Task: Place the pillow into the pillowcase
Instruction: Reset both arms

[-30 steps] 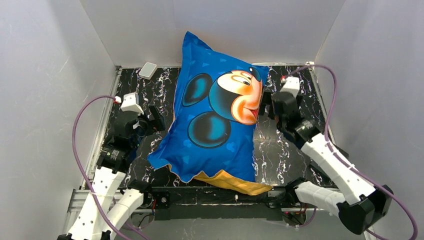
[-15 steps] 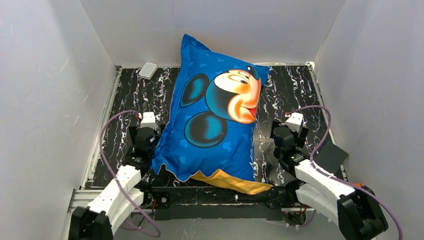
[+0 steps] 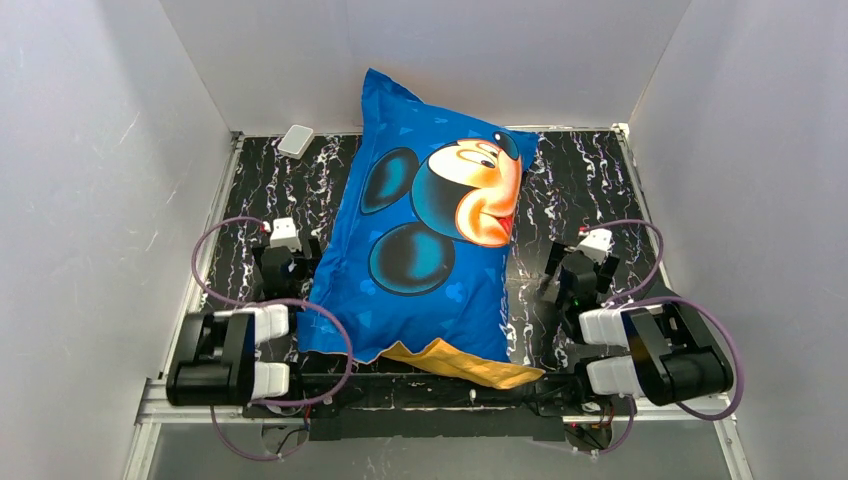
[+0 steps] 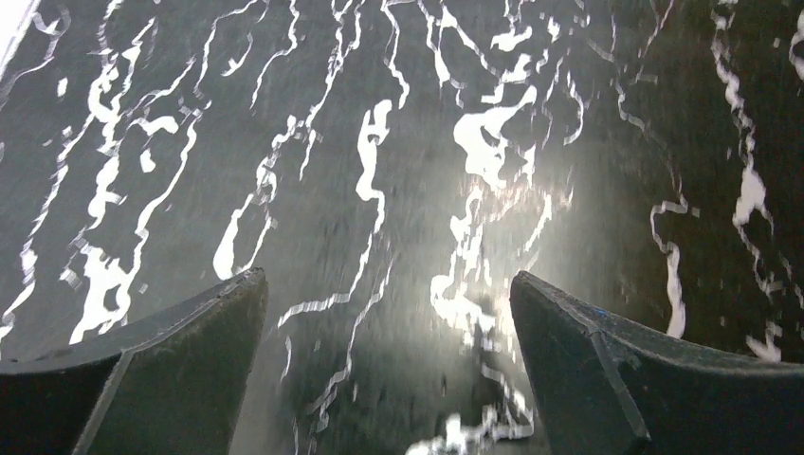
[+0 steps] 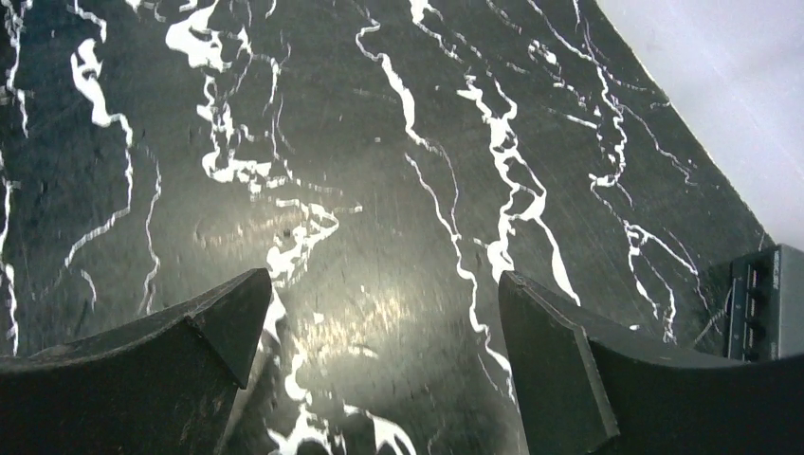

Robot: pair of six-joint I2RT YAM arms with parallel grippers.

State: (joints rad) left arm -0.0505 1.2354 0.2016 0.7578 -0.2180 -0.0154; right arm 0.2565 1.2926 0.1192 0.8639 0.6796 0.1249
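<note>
The blue Mickey Mouse pillowcase [image 3: 430, 230] lies plump and filled on the table's middle, its orange-yellow flap [image 3: 465, 362] at the near edge. The white pillow is hidden; none of it shows. My left gripper [image 3: 283, 262] sits folded back, low beside the case's left edge, open and empty, with only black marbled table between its fingers [image 4: 171, 351]. My right gripper [image 3: 572, 275] is folded back to the right of the case, open and empty over bare table, as its wrist view [image 5: 379, 313] shows.
A small white block [image 3: 296, 140] lies at the table's far left corner. A dark flat box [image 5: 766, 303] sits at the right, by the white wall. White walls enclose the black marbled table [image 3: 590, 180] on three sides.
Both arms have drawn back from the pillowcase's sides and folded down toward their bases. The pillowcase has stayed in place.
</note>
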